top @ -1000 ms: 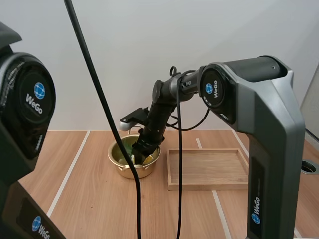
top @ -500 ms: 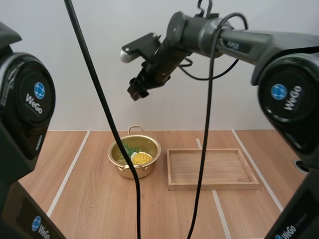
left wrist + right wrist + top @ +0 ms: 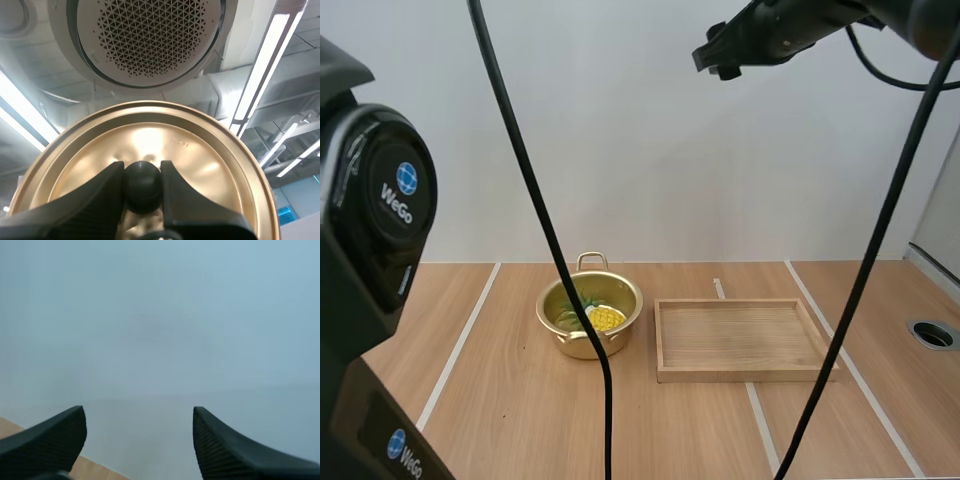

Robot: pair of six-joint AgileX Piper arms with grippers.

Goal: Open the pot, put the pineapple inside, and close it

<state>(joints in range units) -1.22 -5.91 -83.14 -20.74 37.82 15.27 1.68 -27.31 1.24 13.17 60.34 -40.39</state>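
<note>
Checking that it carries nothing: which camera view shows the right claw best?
The right wrist view: the right claw stands open, its fingers apart with nothing between them. The high view shows the right claw small and dark, high above the tray.

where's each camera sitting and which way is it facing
High view: behind and above the arm bases, facing forward and down at table, pot, wooden tray; left arm and right arm show.
Left wrist view: on the left arm, facing the lid, left gripper fingers shut on its knob.
Right wrist view: on the right arm, facing the wall past the open right gripper.
Shared: high and right wrist both show wall and table.
</note>
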